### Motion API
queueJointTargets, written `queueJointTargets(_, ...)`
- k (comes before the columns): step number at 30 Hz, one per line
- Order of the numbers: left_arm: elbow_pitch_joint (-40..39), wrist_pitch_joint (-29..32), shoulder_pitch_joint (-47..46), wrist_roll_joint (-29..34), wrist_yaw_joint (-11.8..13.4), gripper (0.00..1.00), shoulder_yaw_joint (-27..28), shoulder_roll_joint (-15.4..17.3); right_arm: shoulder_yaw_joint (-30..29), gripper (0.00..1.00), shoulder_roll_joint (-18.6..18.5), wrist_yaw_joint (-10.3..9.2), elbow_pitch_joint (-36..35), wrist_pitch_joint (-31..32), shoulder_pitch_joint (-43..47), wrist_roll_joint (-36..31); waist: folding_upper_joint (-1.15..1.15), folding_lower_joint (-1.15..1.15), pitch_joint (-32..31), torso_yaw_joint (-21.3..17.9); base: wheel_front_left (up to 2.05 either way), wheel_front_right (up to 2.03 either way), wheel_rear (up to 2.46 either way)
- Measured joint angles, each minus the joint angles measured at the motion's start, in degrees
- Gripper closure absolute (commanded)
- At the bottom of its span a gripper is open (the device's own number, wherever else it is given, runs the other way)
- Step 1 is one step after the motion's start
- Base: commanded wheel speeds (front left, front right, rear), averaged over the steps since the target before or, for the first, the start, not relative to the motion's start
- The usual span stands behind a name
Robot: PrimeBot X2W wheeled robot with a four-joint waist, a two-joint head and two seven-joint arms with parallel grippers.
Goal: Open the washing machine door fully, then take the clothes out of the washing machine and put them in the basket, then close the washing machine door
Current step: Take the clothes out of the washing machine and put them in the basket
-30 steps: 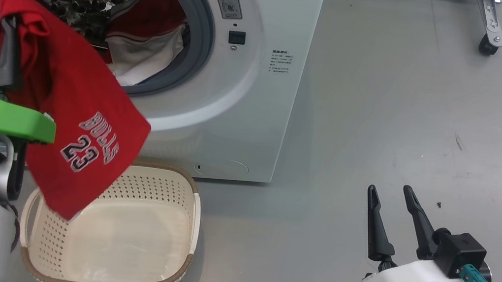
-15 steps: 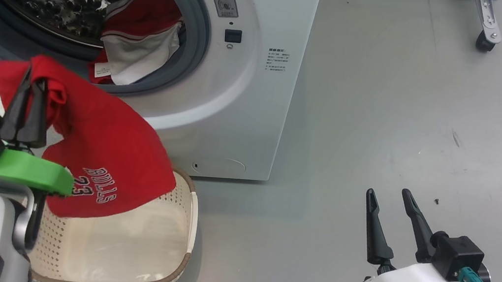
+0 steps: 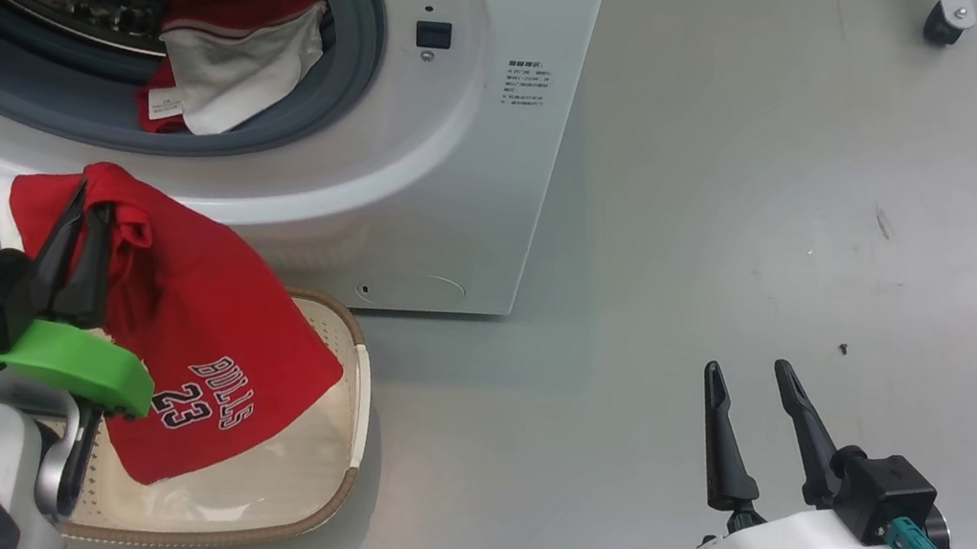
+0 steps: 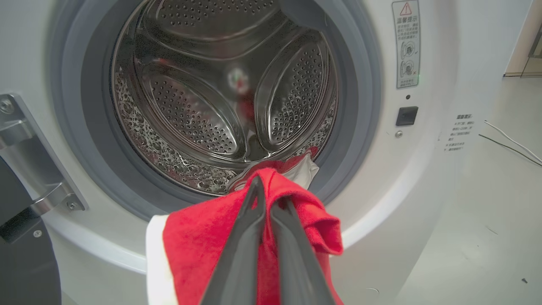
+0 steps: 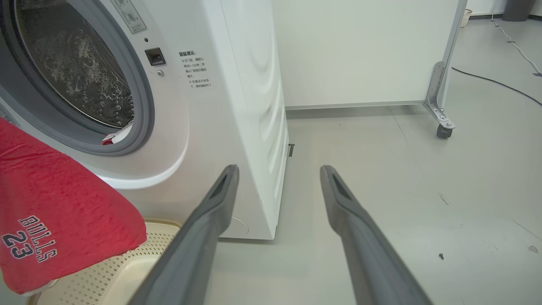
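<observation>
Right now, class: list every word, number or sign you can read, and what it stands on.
"BULLS 23": on the red garment.
Warning triangle: on the sticker on the washing machine; its print is too small to read.
Text block on the machine front: too small to read.

Red clothes (image 3: 220, 322), cream perforated basket (image 3: 314, 471), white washing machine (image 3: 504, 170).

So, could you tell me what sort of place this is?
Probably a test lab staged for laundry rather than a home: the washing machine stands on a smooth grey floor, near a white wheeled partition.
</observation>
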Motion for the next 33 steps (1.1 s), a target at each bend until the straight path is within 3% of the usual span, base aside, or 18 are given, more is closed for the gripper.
queueJointTargets(20, 9.7, 6.0, -0.5, 2.1, 0.1, 1.0, -1.1, 2.3, 1.5, 0.0, 0.0, 0.27, -1.8, 0.0, -3.9, 0.0, 0.0, 0.0, 9.8, -3.8, 0.0, 0.0, 0.0)
queueJointTargets(33, 14.7, 7.6, -6.2, 3.1, 0.5, 1.0, -1.2, 4.4, 2.1, 0.0, 0.0, 0.32, -2.5, 0.0, -6.0, 0.5, 0.0, 0.0, 15.4, -6.2, 0.0, 0.0, 0.0)
